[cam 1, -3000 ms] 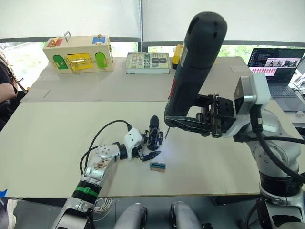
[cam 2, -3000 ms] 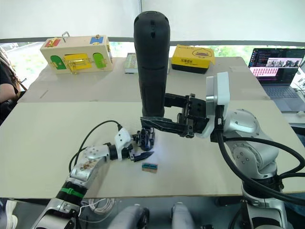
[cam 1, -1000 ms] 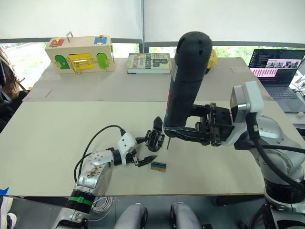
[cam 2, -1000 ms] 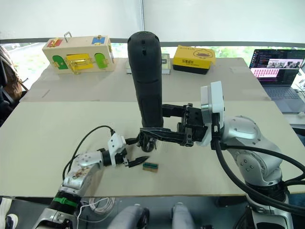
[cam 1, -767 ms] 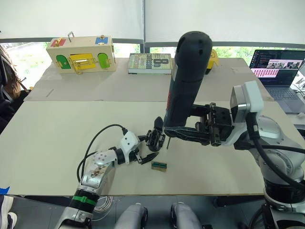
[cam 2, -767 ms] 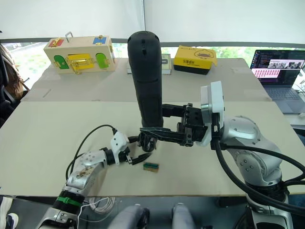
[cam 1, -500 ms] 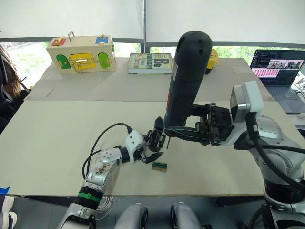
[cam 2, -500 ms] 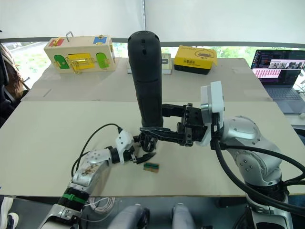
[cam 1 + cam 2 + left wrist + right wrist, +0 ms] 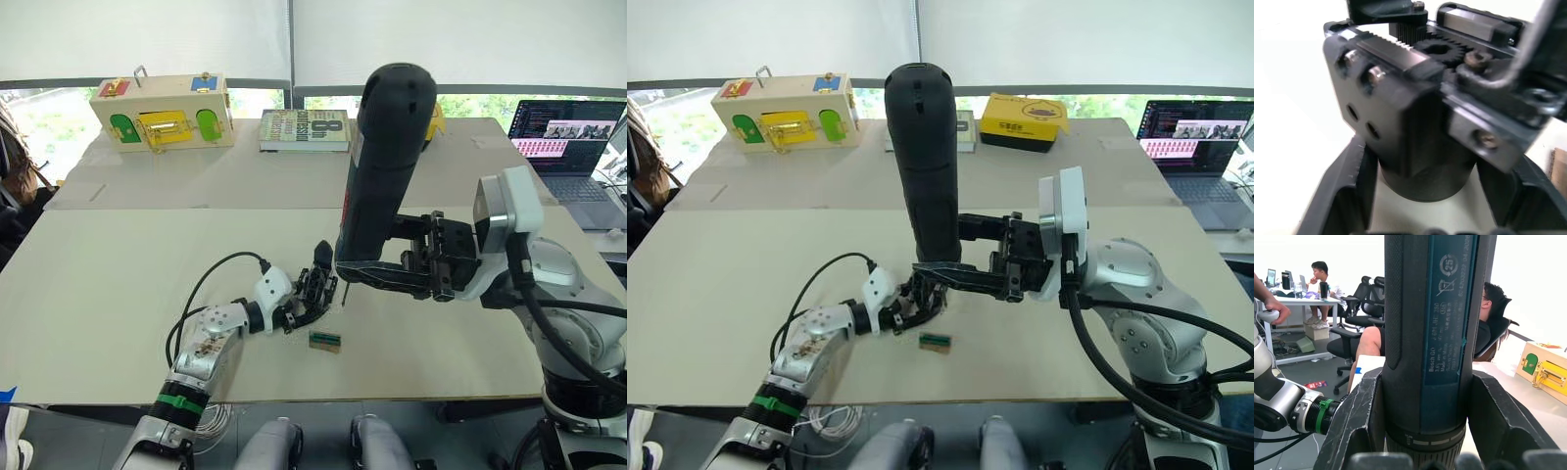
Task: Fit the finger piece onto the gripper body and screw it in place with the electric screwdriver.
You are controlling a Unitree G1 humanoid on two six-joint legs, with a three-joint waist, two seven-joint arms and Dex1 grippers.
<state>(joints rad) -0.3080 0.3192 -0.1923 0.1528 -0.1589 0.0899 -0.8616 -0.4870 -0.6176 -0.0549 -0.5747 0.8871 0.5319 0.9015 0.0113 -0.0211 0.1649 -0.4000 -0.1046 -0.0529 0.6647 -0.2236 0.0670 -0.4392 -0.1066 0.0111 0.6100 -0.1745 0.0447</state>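
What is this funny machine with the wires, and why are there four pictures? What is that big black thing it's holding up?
It is a robot with two arms. Two pictures come from cameras in its head, looking down over a big pale table. The other two come from little cameras on its wrists, so they look very close up.

The right gripper is shut on a long thick black electric screwdriver, held upright with its thin metal bit pointing down at the table.

The left gripper reaches around a small chunky black gripper body, a spare robot part with tiny gears and screws. Its two fingers sit either side of the part's round base.

Next to it lies a small green-and-tan block. At the far side of the table are a wooden box with coloured latches, a book, a yellow box and a laptop.
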